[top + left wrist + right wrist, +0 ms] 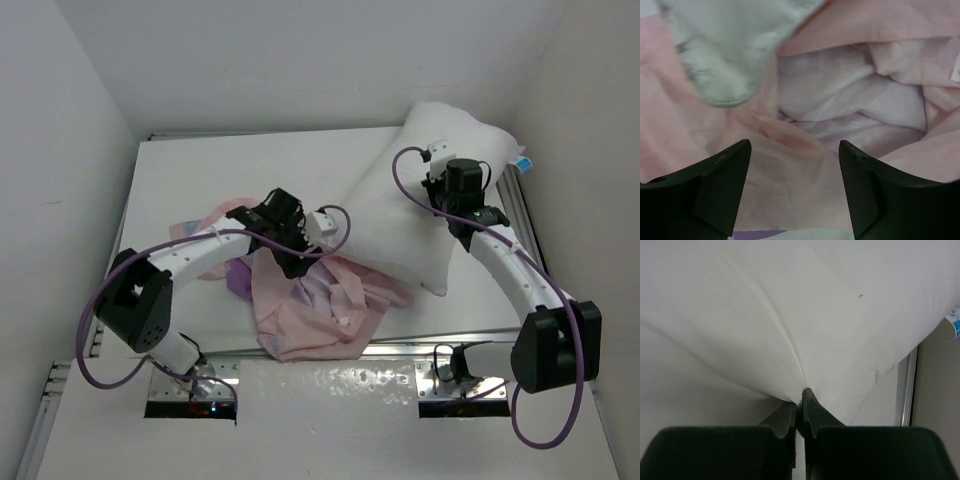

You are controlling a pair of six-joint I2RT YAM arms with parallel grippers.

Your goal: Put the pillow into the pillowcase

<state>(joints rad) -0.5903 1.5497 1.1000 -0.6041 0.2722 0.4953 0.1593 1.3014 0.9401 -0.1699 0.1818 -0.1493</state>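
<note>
Plump white pillow [395, 215], blue tag [523, 163] at one corner, at the desk's [200, 170] far right, pinched by clenched right fingers [786, 421], crumpled pink pillowcase [310, 310] against its near edge, left fingers [715, 185] released above it

Two white-and-black table arms, trailing purple cables

The left arm [190, 255] and right arm [515, 270] each have white links, bulky black joints and a looping purple cable [84, 345]. The wrist views show matte black, wedge-shaped fingers [715, 185].
</note>
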